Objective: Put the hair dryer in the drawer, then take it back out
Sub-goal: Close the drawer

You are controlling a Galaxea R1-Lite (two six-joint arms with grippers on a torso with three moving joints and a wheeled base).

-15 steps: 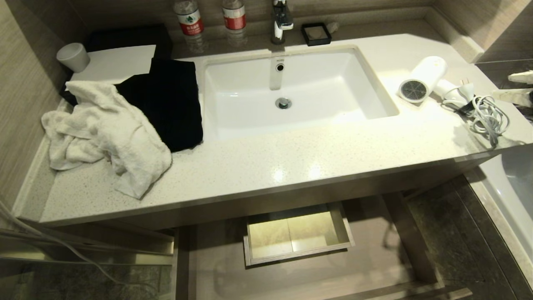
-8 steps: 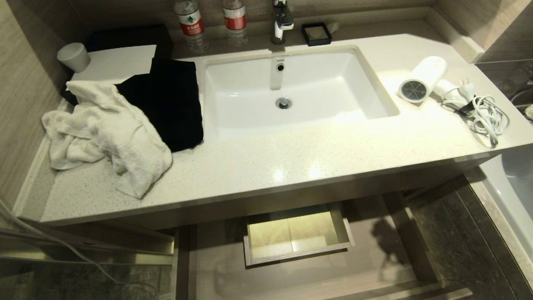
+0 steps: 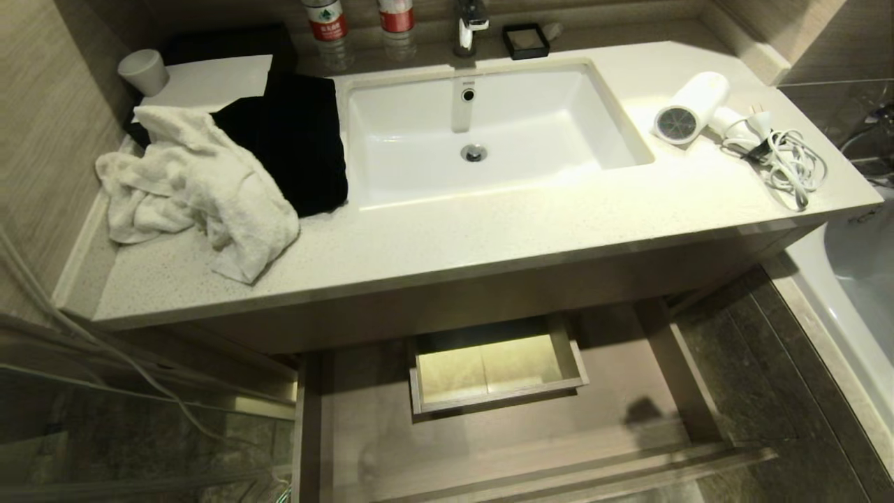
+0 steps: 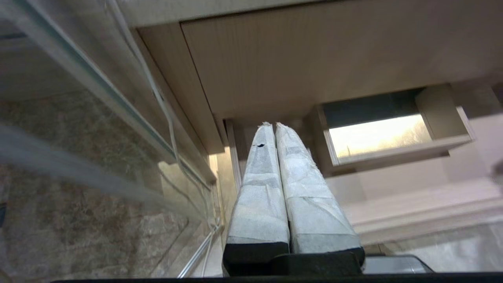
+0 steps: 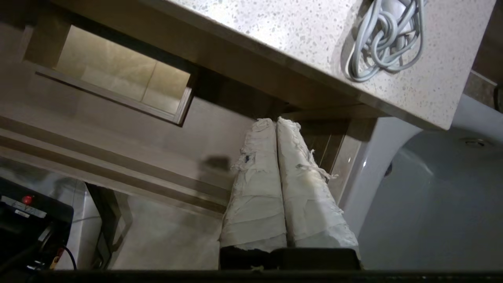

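Hair dryer (image 3: 691, 106) sits on countertop (image 3: 489, 244) by sink (image 3: 482, 133); drawer (image 3: 517, 419) open, empty. Left gripper (image 4: 274, 125) and right gripper (image 5: 275, 120) pinched closed, holding nothing. Looks finished or unstarted; can't tell.

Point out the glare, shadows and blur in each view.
Head view: glare spots on the countertop front; bright lit cut-out inside the drawer, with a small dark shadow on its floor. Left wrist view: streaked blur on the glass panel; cut-out nearly washed out. Right wrist view: sharp on the coiled cord, soft shadow beside the right hand.
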